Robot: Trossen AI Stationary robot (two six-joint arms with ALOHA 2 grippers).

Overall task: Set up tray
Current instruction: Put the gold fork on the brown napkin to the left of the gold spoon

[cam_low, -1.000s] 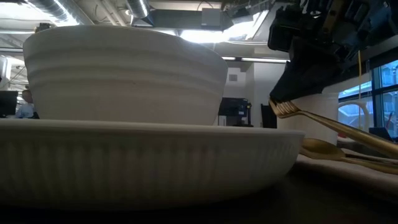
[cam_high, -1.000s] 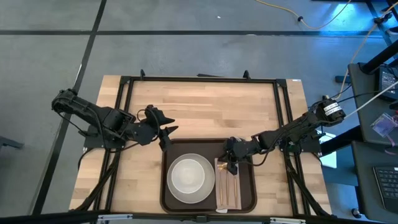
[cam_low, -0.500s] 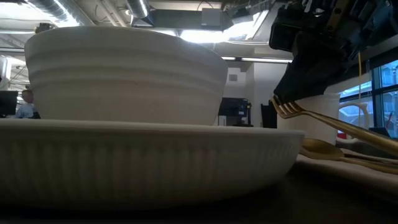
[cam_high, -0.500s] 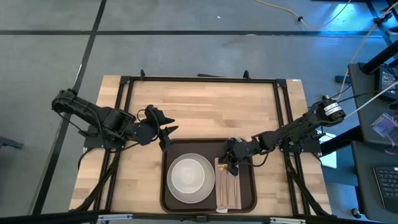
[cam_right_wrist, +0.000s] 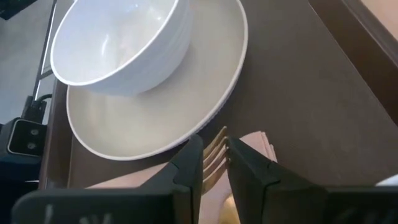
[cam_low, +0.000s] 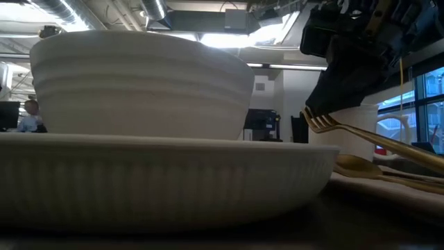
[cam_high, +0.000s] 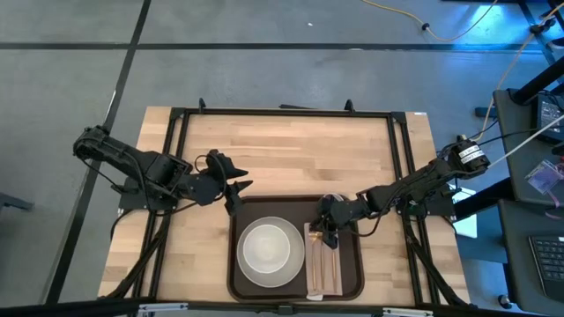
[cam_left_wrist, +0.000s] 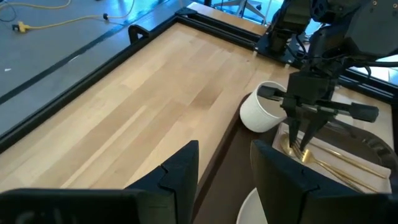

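Over the wooden tabletop (cam_high: pixel 291 158), just off the tray's far left corner: the left tool (cam_high: pixel 236 189), fingers spread apart, nothing between them, nothing touched. Waiting there, pointed toward the tray.

At the near edge of the tabletop, in the middle: the tray (cam_high: pixel 352 280), big, dark brown, lying flat.

On the left half of the tray: a white plate (cam_right_wrist: pixel 155 124) with a white bowl (cam_right_wrist: pixel 118 37) sitting on top of it, right way up.

On the right half of the tray, just beside the plate: a pale napkin (cam_high: pixel 322 264), lying long and flat, with gold cutlery on it. Among it, a gold spoon (cam_low: pixel 361 164) lying low on the napkin.

Above the far end of the napkin: a gold fork (cam_low: pixel 374 135), prongs lifted up off the cloth, handle sloping down toward the tray's near edge.

Right over the prongs, above the tray's far right part: the right tool (cam_high: pixel 328 233), pointing down, fingers pinched close on both sides of the fork's prongs.

Behind that tool, at the tray's far rim: a white cup (cam_left_wrist: pixel 258 109), standing upright. Hard to tell if fully inside the tray.
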